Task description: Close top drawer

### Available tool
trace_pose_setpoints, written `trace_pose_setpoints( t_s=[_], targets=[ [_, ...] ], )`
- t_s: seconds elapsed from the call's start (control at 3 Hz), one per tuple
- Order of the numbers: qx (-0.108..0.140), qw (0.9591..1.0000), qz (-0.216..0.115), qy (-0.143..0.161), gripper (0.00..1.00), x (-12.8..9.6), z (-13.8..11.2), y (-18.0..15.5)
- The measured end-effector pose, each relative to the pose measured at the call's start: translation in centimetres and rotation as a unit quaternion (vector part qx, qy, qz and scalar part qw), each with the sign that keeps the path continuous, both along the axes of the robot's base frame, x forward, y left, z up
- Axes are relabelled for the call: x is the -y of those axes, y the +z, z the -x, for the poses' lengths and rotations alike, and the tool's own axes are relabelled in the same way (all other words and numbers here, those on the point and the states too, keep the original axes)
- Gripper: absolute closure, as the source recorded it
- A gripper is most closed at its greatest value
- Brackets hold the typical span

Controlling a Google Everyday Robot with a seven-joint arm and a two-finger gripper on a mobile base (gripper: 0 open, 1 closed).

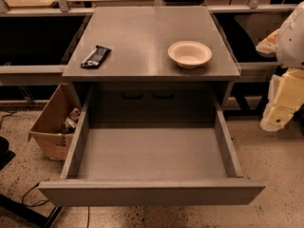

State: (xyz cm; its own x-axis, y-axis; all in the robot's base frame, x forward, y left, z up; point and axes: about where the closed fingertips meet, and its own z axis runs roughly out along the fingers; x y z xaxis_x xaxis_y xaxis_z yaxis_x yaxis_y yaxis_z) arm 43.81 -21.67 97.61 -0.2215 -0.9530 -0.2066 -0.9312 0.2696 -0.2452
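Camera view looks down on the grey cabinet (142, 32), and the top drawer (152, 193) is pulled far out of it, with its flat front panel near the bottom edge. On the cabinet top lie a white bowl (189, 54) at the right and a dark snack bar (95, 56) at the left, well apart, and a cardboard box (47, 125) stands on the floor beside the drawer's left wall. At the right edge the pale gripper (274, 119) hangs apart from the drawer's right wall, and it is open.
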Motion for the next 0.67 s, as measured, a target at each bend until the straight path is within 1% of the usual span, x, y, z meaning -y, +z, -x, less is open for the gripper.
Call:
trace_pose_setpoints(
  t_s=[0.33,0.67],
  targets=[
    [0.0,1.0,0.0,0.0,0.0,0.0,0.0,0.0],
    [-0.01,0.9997,-0.015,-0.016,0.27,-0.3,1.9,-4.4]
  ],
)
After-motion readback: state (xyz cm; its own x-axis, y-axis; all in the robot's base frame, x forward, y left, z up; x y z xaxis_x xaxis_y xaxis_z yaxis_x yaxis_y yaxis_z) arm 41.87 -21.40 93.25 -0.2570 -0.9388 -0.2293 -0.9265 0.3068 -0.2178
